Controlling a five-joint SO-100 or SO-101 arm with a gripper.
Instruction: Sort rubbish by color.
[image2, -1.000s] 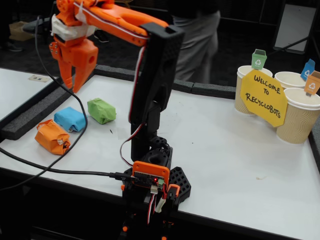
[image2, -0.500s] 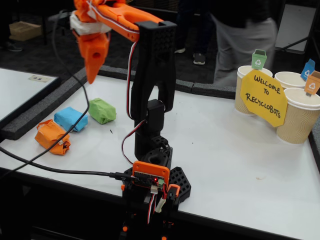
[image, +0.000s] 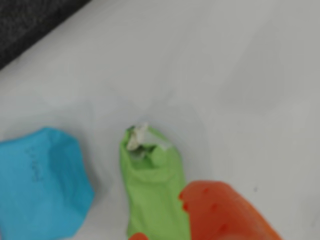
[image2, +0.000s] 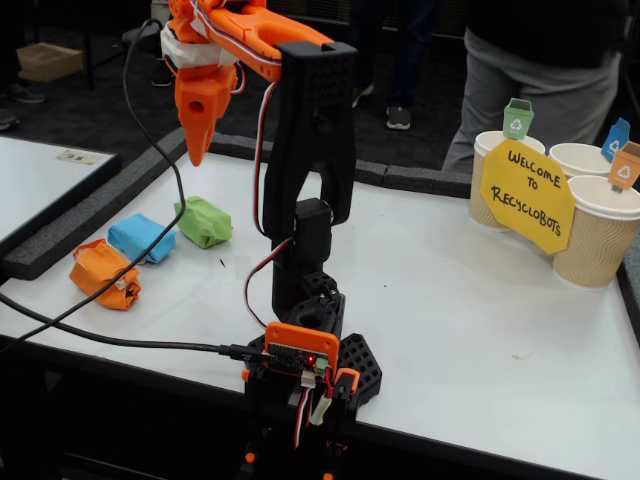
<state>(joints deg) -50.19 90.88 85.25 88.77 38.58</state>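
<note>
Green bundle (image2: 203, 221): we see crumpled wrap with a torn white end, lying on the table beside the blue bundle (image2: 140, 237); the orange bundle (image2: 104, 273) lies nearest the edge.
Gripper (image2: 196, 150): raised above them, empty; we cannot tell its gap.
Table (image2: 470, 300): white; cups (image2: 590, 235) at far right.

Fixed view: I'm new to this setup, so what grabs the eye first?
The orange arm towers mid-table, its end effector hanging above the green bundle. Blue and orange bundles lie left of it. At far right, cups stand behind a yellow sign.
</note>
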